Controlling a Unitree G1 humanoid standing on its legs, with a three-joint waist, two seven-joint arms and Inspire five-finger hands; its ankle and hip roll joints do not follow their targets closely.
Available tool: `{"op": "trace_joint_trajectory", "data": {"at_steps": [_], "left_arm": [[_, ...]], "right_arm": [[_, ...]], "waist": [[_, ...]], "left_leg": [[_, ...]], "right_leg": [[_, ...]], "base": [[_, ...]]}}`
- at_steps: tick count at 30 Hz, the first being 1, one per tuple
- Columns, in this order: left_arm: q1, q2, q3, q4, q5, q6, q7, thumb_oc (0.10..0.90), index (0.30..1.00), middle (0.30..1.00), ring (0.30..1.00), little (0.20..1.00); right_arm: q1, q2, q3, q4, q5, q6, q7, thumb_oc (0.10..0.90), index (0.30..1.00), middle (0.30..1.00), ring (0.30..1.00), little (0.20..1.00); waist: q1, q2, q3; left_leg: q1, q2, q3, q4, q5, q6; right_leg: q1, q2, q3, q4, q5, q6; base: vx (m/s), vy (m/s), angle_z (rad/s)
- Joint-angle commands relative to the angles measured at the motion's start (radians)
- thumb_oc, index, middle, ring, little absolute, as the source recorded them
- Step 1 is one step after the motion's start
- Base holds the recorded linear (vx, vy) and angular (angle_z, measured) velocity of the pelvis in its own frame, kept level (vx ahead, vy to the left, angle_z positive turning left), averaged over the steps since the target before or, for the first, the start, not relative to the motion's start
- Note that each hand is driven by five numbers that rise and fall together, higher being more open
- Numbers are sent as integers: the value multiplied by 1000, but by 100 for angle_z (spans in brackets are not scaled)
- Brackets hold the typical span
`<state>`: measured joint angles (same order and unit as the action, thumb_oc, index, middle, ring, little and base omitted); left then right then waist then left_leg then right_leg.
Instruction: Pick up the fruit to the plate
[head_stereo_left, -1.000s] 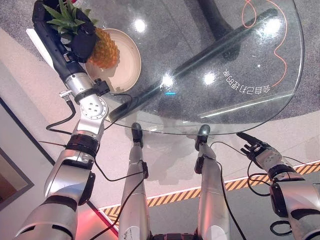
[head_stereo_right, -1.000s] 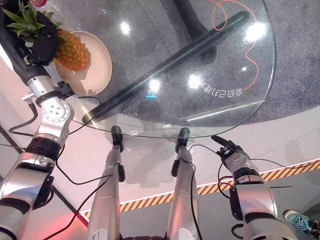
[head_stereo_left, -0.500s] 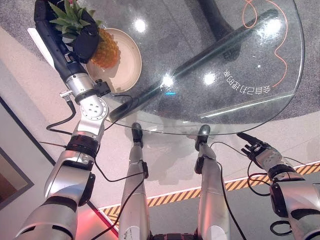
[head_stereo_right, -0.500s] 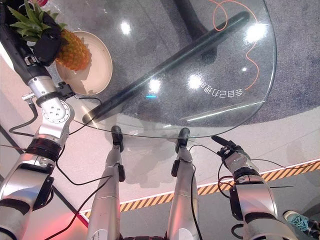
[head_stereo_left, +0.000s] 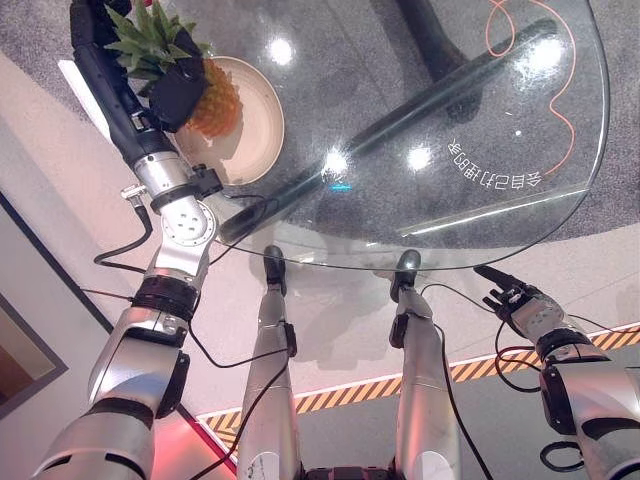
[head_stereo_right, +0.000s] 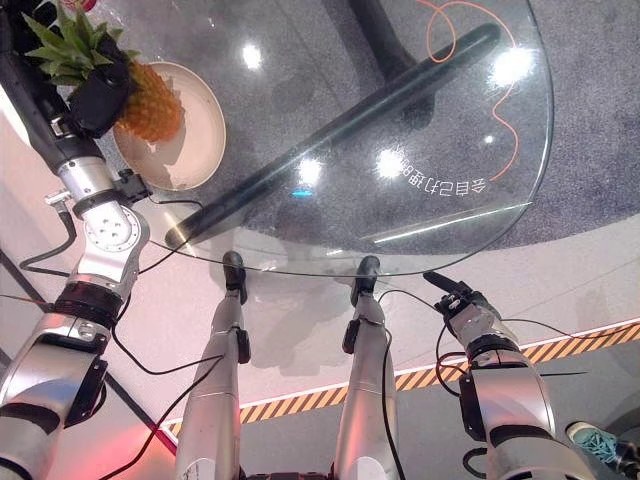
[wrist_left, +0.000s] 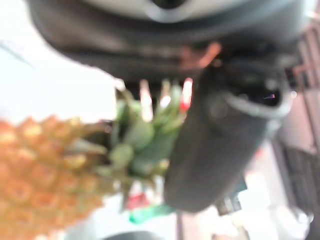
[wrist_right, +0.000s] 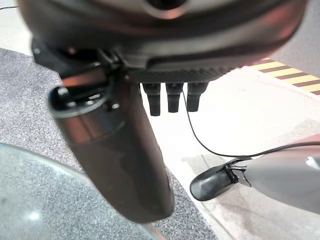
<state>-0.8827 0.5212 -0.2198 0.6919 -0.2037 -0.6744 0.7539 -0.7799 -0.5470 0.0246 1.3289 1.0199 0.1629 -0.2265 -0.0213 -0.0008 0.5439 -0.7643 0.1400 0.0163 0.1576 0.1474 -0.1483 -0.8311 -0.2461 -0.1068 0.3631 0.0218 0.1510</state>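
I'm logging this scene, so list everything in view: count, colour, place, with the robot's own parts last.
Pineapple: one, orange-gold body with a green crown, over the plate's far-left edge, held at the crown.
Plate: one, cream, on the table's left part.
Glass table: one, clear round top with white lettering near its right front edge, dark base showing through it.
Orange cord: one, thin, seen through the glass at the far right.
Striped tape: one black-and-yellow line on the floor, near side.
Left hand: dark, curled round the pineapple's crown above the plate.
Right hand: dark, fingers relaxed, off the table's near right edge.
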Motion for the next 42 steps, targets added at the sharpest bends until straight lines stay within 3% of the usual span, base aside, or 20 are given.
{"op": "trace_joint_trajectory", "data": {"at_steps": [1,21,42], "left_arm": [[-75,32,75,-72,35,-128,20,800,900,900,900,900],[-23,21,88,-118,52,-156,13,800,900,900,900,900],[73,13,125,-273,27,-194,-41,800,900,900,900,900]], "right_arm": [[66,-61,1,21,-17,-19,-40,800,900,900,900,900],[76,-65,-7,27,-17,-24,-36,800,900,900,900,900],[97,-61,-25,18,-4,-33,-38,800,900,900,900,900]], "waist": [[34,-34,-24],[45,-28,-24],[67,-23,-24]], "left_leg": [[-33,-36,7,117,-120,31],[-33,-40,2,121,-123,34],[-24,-43,-6,114,-124,37]], "right_leg": [[31,45,-53,-86,39,-21],[32,38,-60,-83,41,-18],[44,28,-74,-93,46,-14]], "base": [[0,0,0],[0,0,0],[0,0,0]]}}
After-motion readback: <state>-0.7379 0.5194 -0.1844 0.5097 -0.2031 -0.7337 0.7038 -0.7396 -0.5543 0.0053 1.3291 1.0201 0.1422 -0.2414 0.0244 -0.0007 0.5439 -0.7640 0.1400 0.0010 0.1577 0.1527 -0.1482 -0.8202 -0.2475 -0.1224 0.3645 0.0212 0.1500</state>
